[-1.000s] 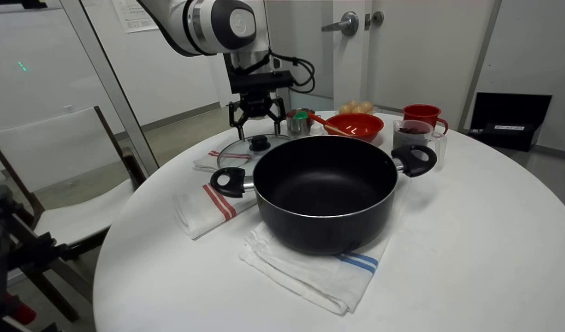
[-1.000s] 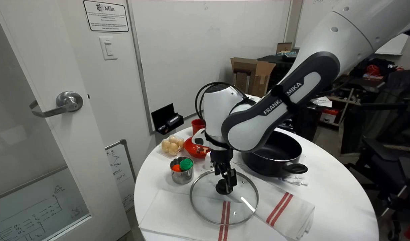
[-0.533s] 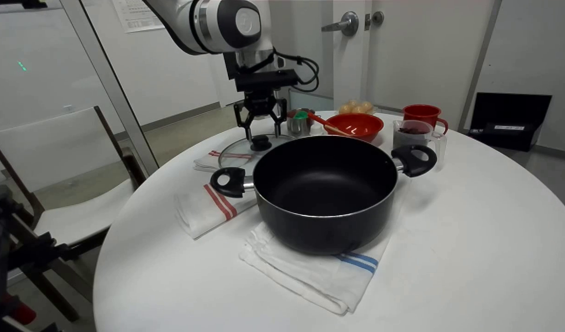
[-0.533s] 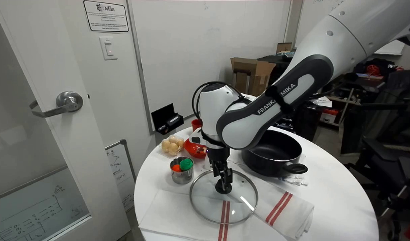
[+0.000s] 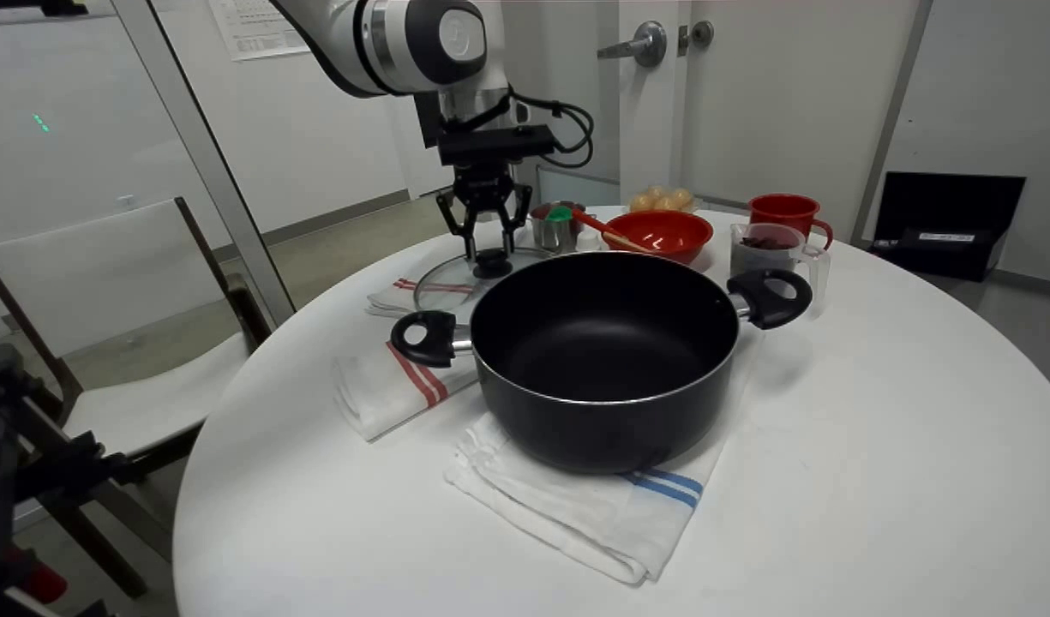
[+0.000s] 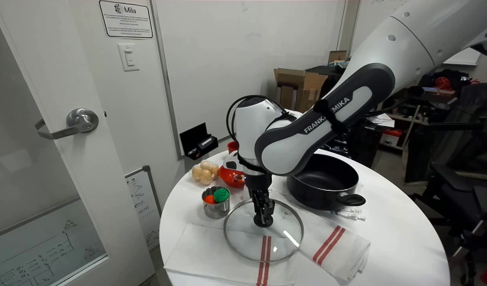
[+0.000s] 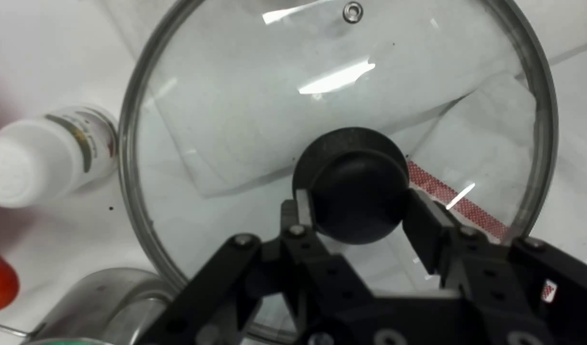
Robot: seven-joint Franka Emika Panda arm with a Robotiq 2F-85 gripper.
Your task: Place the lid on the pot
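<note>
Hand point(image 7: 358, 208) pinching knob point(image 7: 354, 187) of lid point(image 7: 245, 115); arm point(image 6: 323, 117) lettered "FRANK…MIKA", partly covered; wall sign point(image 6: 126, 20) reads "Mila".

The gripper point(image 5: 489, 252) has narrowed onto the black knob point(image 7: 358, 187) of the lid point(image 6: 247, 244). Lid and red-striped towels point(image 6: 348, 254) have both shifted slightly; whether the lid has also lifted is hard to judge from these angles.

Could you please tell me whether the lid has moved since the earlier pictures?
Yes, the lid has shifted slightly rightward in an exterior view, judged against the unmoved pot.
</note>
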